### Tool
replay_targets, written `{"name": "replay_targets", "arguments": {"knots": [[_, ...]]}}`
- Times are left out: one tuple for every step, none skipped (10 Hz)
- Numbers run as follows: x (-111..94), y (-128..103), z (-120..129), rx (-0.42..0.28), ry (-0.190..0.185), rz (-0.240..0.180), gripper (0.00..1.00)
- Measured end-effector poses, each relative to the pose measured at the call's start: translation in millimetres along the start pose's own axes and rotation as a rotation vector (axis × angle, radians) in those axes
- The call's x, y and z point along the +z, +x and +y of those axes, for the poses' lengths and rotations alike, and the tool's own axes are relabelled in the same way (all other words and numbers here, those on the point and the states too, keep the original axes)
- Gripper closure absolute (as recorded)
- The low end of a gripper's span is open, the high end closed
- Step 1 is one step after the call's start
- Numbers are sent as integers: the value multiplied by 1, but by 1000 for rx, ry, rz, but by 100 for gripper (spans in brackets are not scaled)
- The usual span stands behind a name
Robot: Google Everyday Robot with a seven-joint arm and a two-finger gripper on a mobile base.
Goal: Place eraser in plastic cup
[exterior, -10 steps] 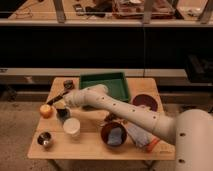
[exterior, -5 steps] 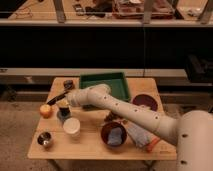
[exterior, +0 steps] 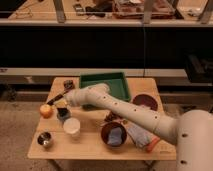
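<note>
Center your gripper (exterior: 59, 99), whose grip state you cannot tell here, directly over the plastic cup (exterior: 63, 114) at the counter's (exterior: 90, 145) left before releasing

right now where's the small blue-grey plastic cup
In the camera view the small blue-grey plastic cup sits on the table's left side, between the orange fruit and white cup, just below the gripper.

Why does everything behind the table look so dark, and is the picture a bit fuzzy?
Camera view: light falls mainly on the wooden table and the pale arm, while the shelving behind stays in deep shadow. The whole view is soft, so small things blur: the gripper, above the plastic cup, is a dark smudge. The metal cup shows a faint glint; the white cup looks brightest.
</note>
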Motion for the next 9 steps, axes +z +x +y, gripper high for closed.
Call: {"name": "replay_targets", "arguments": {"knots": [[-1,0,-2,1,0,2,20],[-2,1,-5,11,12,9,20],[-5,2,-7,22,35,23,20],[-9,4,-6,28,45,33,20],[-10,5,-7,30,51,38,20],[-9,5,-8,29,53,37,20],[-9,5,-8,29,53,37,20],[-10,5,-7,30,51,38,20],[-10,5,-7,30,51,38,20]]}}
